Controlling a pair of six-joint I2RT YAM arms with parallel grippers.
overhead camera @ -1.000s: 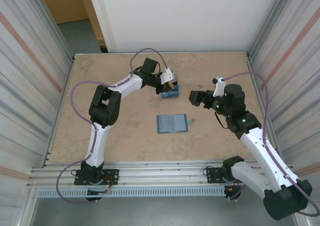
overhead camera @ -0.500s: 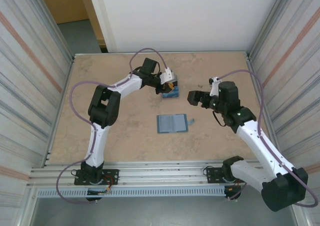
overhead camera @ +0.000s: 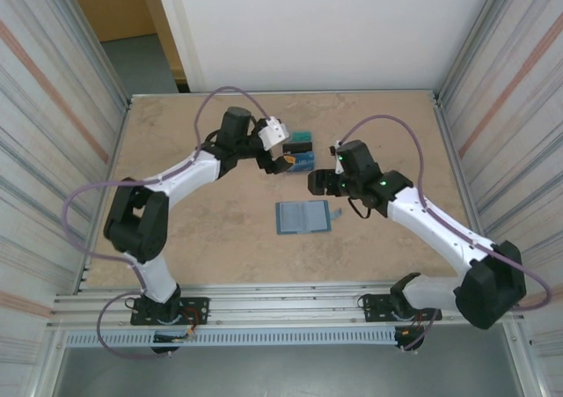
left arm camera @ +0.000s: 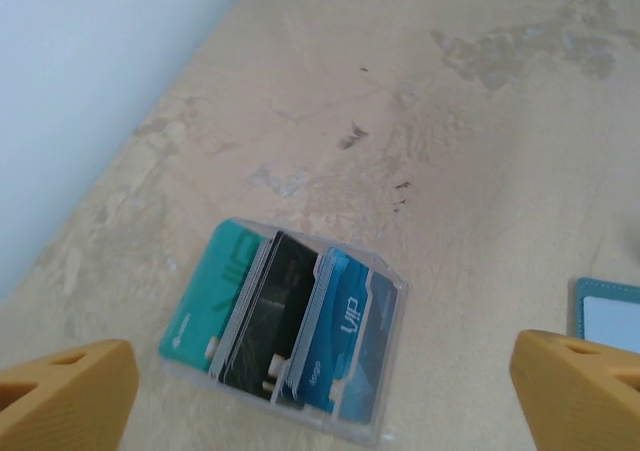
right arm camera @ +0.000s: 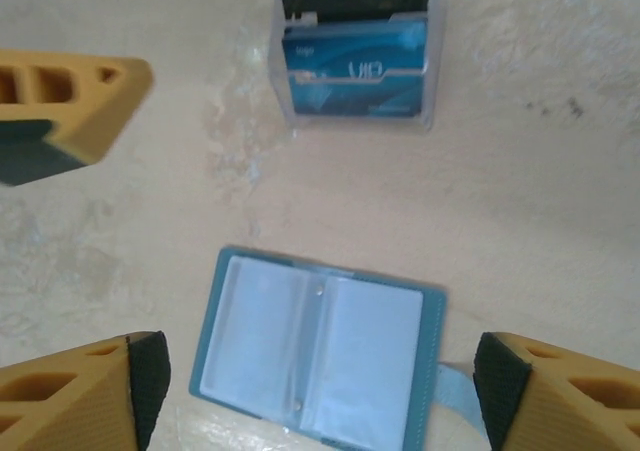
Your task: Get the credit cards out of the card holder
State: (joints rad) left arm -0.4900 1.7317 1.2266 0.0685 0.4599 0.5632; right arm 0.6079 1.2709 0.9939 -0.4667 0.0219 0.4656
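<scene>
The card holder lies open and flat mid-table, its pale grey-blue pockets facing up and looking empty. The credit cards, teal, black and blue, lie fanned in a clear plastic sleeve on the table beyond it. My left gripper hovers open just left of the cards, nothing between its fingers. My right gripper hangs open high up, just beyond the holder's far right corner and clear of it.
A pale strap sticks out from the holder's right edge. A corner of the holder shows at the right of the left wrist view. Bare tabletop lies around both objects, with corrugated walls on both sides.
The left gripper has drawn back leftward off the cards, which now lie uncovered on the table. The right arm has swung left and forward, bringing its gripper near the holder.
</scene>
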